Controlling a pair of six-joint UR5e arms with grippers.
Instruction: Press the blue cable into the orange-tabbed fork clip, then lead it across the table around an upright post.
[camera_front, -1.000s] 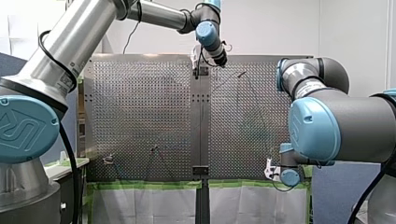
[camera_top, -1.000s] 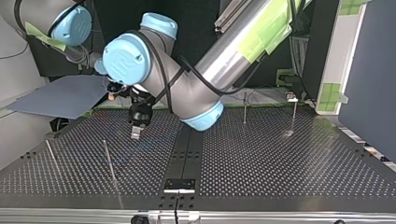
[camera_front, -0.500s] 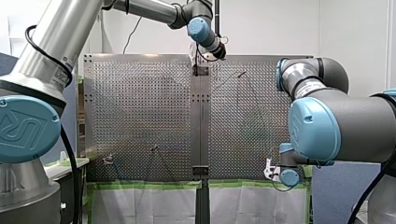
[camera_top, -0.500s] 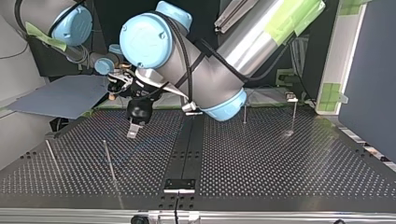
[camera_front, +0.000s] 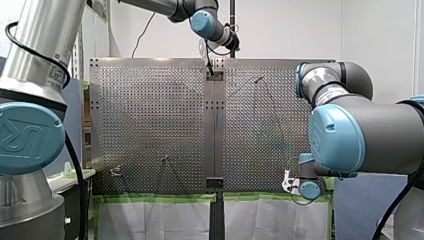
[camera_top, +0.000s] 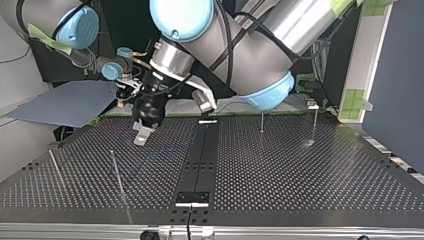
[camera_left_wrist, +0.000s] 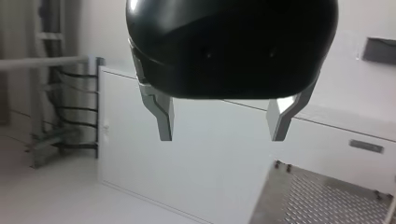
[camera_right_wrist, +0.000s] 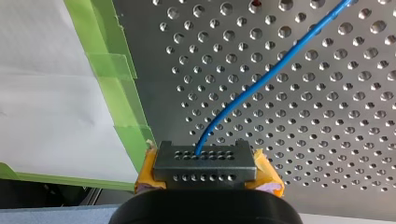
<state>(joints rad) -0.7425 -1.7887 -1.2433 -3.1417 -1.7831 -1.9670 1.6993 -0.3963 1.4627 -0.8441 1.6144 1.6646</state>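
Right gripper (camera_right_wrist: 208, 169): yellow pads (camera_right_wrist: 267, 173) pinch dark block with holes at table (camera_right_wrist: 327, 121) edge lined with green tape (camera_right_wrist: 112, 70); blue cable runs from there across perforated surface. Left gripper (camera_left_wrist: 222, 135): fingers (camera_left_wrist: 162, 112) spread, empty, hanging over table (its camera sees room, not work). Fork clip: not made out. Risk: hard pull likely slips block from pads; slack may snag wrong upright post (camera_top: 116, 172).

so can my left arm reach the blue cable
Probably yes: my left gripper hangs open above the perforated table with nothing between it and the blue cable, which runs from the dark block my right gripper grips near the edge.
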